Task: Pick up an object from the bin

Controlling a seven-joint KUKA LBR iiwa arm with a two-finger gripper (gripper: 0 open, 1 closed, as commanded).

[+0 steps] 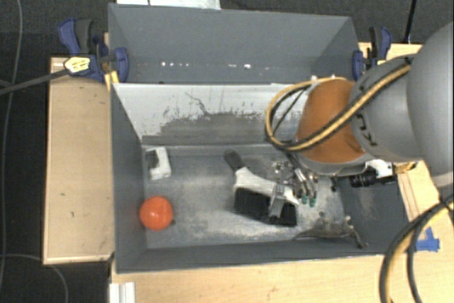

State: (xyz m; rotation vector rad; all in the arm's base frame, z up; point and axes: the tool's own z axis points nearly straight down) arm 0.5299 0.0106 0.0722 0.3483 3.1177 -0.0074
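Note:
My gripper [279,204] hangs low in the middle-right of the bin, under the arm's orange cover. It is right over a black block-shaped thing [250,204] with a white handle-like part [250,179] and a dark grey end [232,159] pointing to the back left. The gripper's tip overlaps the block's right end, and part of the block is hidden beneath it. Whether it touches the block I cannot tell.
An orange ball [156,213] lies in the front left corner. A small white and grey piece [157,163] sits by the left wall. A grey metal tool [333,229] lies at the front right. The arm covers the bin's right side.

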